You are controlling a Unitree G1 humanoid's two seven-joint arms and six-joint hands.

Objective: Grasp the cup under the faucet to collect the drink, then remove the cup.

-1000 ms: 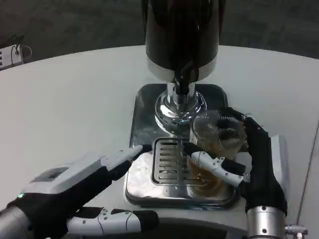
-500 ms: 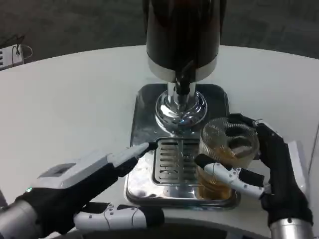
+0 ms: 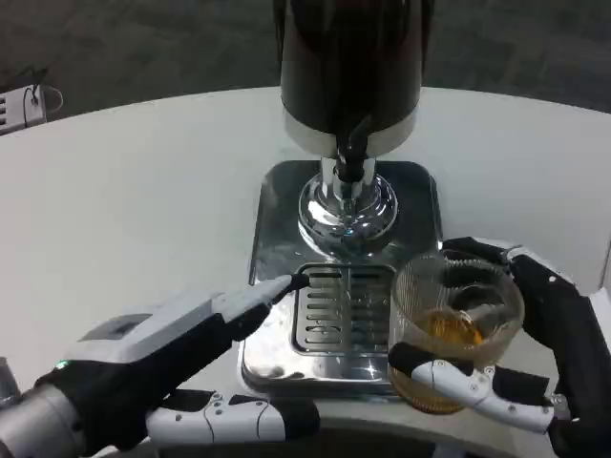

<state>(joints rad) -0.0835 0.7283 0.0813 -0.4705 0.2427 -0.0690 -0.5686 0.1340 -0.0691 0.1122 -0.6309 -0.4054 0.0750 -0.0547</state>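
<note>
one cup (image 3: 456, 329), one dispenser (image 3: 349, 86), one drip tray (image 3: 334, 315), two hands. right hand (image 3: 535, 363) wraps the cup, fingers closed around its wall; cup holds amber drink, at the tray's near right corner, right of the faucet (image 3: 351, 157). left hand (image 3: 181, 367) holds nothing, fingers extended and apart, one fingertip hovering above the tray's grate.

Light falls evenly from above onto the white surface (image 3: 143, 191), which reads bright, while the floor (image 3: 143, 43) beyond its far edge stays dim. Sharp glare spots sit on the chrome tray (image 3: 277, 205) and pedestal (image 3: 346, 210). The near hands look slightly soft.
</note>
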